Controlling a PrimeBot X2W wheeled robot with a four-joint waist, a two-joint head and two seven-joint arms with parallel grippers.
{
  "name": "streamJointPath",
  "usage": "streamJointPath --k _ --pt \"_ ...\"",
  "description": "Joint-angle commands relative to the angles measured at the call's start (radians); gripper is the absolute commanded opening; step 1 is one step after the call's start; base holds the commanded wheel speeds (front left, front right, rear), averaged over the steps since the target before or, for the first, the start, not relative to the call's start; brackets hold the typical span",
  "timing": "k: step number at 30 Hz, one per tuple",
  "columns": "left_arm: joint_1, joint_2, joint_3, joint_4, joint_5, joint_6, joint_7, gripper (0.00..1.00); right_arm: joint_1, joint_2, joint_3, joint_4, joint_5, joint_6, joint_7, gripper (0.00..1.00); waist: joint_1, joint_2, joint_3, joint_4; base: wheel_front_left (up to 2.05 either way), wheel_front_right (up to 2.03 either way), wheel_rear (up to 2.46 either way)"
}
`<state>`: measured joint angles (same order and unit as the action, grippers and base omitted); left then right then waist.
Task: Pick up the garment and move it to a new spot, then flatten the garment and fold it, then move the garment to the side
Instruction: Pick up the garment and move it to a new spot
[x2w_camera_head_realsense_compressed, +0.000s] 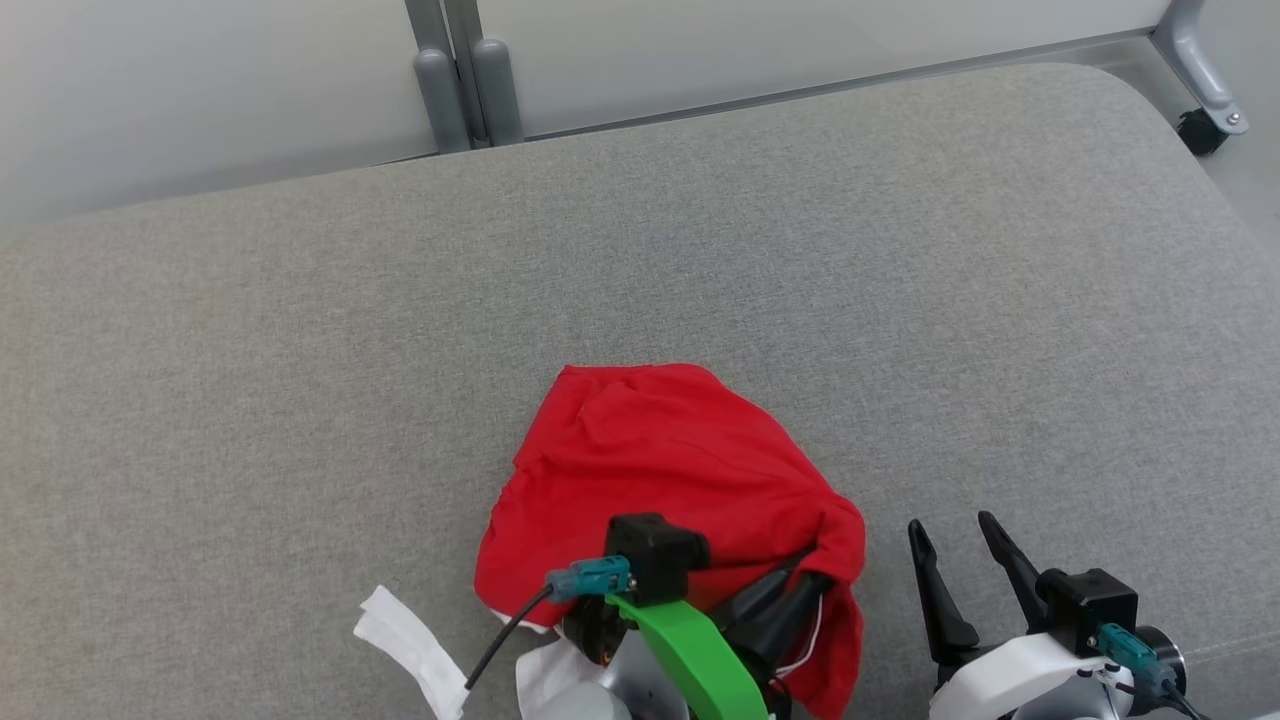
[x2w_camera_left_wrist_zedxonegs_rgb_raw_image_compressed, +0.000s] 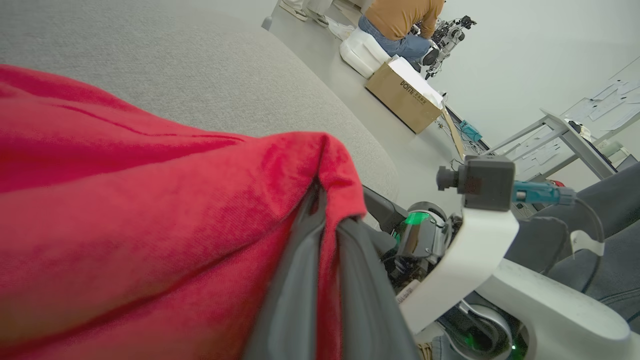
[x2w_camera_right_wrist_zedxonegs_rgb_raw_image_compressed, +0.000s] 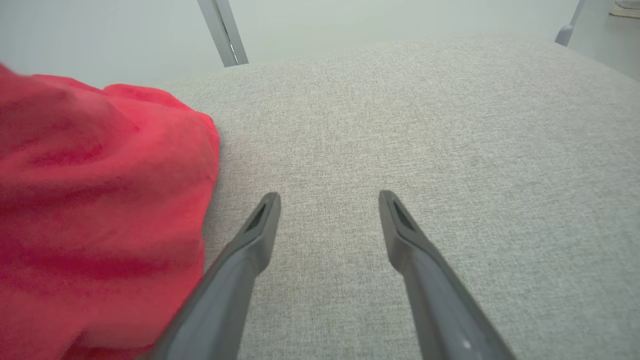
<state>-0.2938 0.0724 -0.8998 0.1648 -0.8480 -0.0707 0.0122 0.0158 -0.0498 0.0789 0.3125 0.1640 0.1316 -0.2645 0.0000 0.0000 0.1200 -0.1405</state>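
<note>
Jaws of L gripper (x2w_camera_head_realsense_compressed: 805, 582) pinched together on the garment (x2w_camera_head_realsense_compressed: 660, 450) at its near edge; rest of the red cloth lies bunched on grey cushion (x2w_camera_head_realsense_compressed: 300, 350). R gripper (x2w_camera_head_realsense_compressed: 950, 522) jaws wide apart, holding nothing, just beside the garment.

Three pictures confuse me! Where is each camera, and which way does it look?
Head view: on the robot's head, looking down at the crumpled red cloth garment on the grey fabric cushion; both jaws below.
Left wrist view: on that wrist, looking along the shut left jaws pinching the garment.
Right wrist view: on that wrist, looking along the open right jaws over bare cushion.
Shared: all show the garment.
</note>
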Motion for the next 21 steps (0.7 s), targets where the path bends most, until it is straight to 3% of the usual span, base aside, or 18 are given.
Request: streamJointPath --k 1,6,10,13,16,18,21 --pt "-0.011 0.004 -0.008 -0.008 -0.003 -0.014 0.013 1.00 -0.009 -0.002 -0.002 0.003 -0.002 -0.002 0.000 1.00 0.0000 0.0000 0.001 0.001 0.00 0.00 0.00" --pt "-0.032 0.047 -0.033 -0.130 -0.055 -0.044 0.073 1.00 0.006 -0.002 -0.013 0.008 -0.004 -0.002 0.000 1.00 0.0000 0.0000 -0.011 0.016 0.00 0.00 0.00" --pt "-0.041 0.114 0.008 -0.296 -0.060 -0.032 0.085 1.00 0.015 -0.002 -0.020 0.013 -0.008 -0.002 0.000 1.00 0.0000 0.0000 -0.027 0.030 0.00 0.00 0.00" --pt "-0.027 0.186 0.085 -0.392 -0.066 0.034 0.101 1.00 0.018 -0.002 -0.020 0.012 -0.008 -0.002 0.000 1.00 0.0000 0.0000 -0.035 0.041 0.00 0.00 0.00" --pt "-0.010 0.259 0.156 -0.387 -0.064 0.110 0.120 1.00 0.013 -0.002 -0.014 0.011 -0.005 -0.002 0.000 1.00 0.0000 0.0000 -0.036 0.047 0.00 0.00 0.00" --pt "0.002 0.279 0.180 -0.349 -0.084 0.140 0.136 1.00 0.010 -0.002 -0.014 0.010 -0.005 -0.002 0.000 1.00 0.0000 0.0000 -0.033 0.052 0.00 0.00 0.00" --pt "-0.002 0.317 0.179 -0.272 -0.084 0.149 0.175 1.00 0.002 -0.002 -0.010 0.011 -0.007 -0.002 0.000 1.00 0.0000 0.0000 -0.027 0.054 0.00 0.00 0.00"
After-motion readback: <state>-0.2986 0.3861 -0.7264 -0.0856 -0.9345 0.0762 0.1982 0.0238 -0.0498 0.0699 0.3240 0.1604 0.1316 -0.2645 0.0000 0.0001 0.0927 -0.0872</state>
